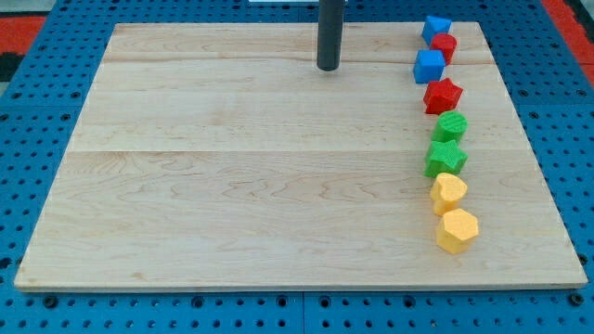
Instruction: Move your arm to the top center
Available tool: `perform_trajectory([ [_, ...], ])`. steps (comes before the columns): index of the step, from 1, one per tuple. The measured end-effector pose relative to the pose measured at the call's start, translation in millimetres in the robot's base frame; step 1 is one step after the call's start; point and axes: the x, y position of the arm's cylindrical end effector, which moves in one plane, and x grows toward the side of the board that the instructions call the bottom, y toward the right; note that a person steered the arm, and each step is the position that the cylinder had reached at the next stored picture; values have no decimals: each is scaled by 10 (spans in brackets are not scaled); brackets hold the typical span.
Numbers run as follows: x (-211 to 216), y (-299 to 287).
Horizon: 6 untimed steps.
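- Desk (232,186): pale wooden board, plank seams running across, lying on a blue perforated base (28,111).
- Eight blocks in a rough line down the view's right side, all resting on the desk.
- From the top: blue block (436,27), shape unclear; red block (445,45) touching it, partly hidden; blue cube (430,66); red star (443,95).
- Lower: green block (452,125), possibly a hexagon; green star (445,159) just below it.
- Lowest: yellow heart (449,193), then a yellow hexagon (458,230) touching it.
- My tip (328,69) meets the desk at top center, well left of the blocks.
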Motion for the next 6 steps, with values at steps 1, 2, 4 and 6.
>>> perform_trajectory([
  [1,-3,15],
  [2,428,188],
  [4,714,4],
  [6,-220,-272],
])
